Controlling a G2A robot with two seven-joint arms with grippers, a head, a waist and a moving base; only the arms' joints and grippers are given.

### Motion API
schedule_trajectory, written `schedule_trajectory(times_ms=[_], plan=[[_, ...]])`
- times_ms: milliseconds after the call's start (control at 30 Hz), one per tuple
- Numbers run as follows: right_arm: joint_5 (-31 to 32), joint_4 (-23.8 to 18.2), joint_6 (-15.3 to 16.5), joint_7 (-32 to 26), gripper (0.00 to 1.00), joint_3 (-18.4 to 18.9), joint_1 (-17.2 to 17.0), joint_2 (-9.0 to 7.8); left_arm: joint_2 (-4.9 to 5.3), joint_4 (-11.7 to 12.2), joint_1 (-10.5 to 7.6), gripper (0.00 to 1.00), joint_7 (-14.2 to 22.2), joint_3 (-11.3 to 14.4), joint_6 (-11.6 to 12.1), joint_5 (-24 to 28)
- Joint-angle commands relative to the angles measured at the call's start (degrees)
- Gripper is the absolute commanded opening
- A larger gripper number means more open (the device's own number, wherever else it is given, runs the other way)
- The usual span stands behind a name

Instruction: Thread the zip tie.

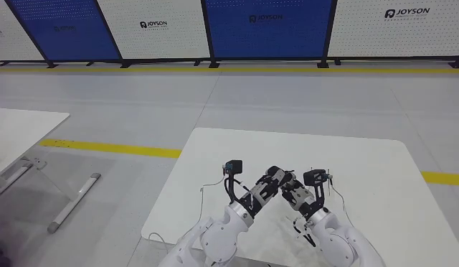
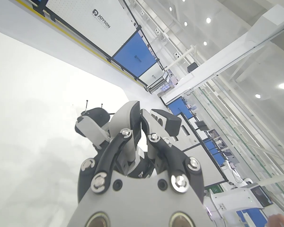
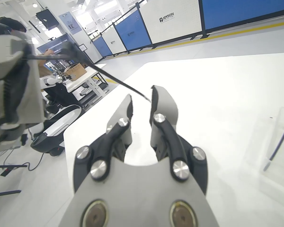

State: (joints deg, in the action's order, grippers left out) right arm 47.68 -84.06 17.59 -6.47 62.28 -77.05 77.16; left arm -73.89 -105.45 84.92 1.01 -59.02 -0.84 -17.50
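Note:
A thin black zip tie (image 3: 113,77) slants through the air above the white table (image 1: 358,159). Its far end is held in my left gripper (image 3: 23,60), which is blurred at the side of the right wrist view. In its own view the left gripper (image 2: 140,119) has its fingers pressed together. The tie's pointed free end lies between the fingertips of my right gripper (image 3: 142,95), close to one pad. That gripper is open and the tie is not clamped. Seen from above, the left gripper (image 1: 275,178) and the right gripper (image 1: 292,189) meet tip to tip over the table's near middle.
A clear plastic holder (image 3: 278,138) with a dark thin strip in it lies on the table beside the right gripper. A second white table (image 1: 21,134) stands to the left. Blue and white partition panels (image 1: 265,19) close off the far side of the floor.

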Motion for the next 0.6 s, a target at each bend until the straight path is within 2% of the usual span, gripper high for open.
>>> schedule_trajectory(times_ms=[0, 200, 433, 567], plan=[[-0.4, -0.2, 0.1, 0.6, 1.00, 0.3, -0.3, -0.03, -0.14, 0.3, -0.24, 0.00, -1.0, 0.0, -0.4, 0.7], [-2.0, -2.7, 1.2, 2.8, 1.00, 2.8, -2.8, -0.56, -0.48, 0.8, -0.68, 0.00, -3.7, -0.4, -1.9, 2.4], [-7.4, -8.7, 1.9, 7.9, 1.00, 9.1, -8.7, -1.82, -0.56, 1.3, -0.54, 0.00, -4.6, -1.5, -2.2, 3.9], [-11.4, -12.0, 1.9, 12.9, 1.00, 12.4, -11.6, -2.59, -0.53, 1.8, 0.09, 0.00, -4.7, -2.4, -2.8, 5.1]])
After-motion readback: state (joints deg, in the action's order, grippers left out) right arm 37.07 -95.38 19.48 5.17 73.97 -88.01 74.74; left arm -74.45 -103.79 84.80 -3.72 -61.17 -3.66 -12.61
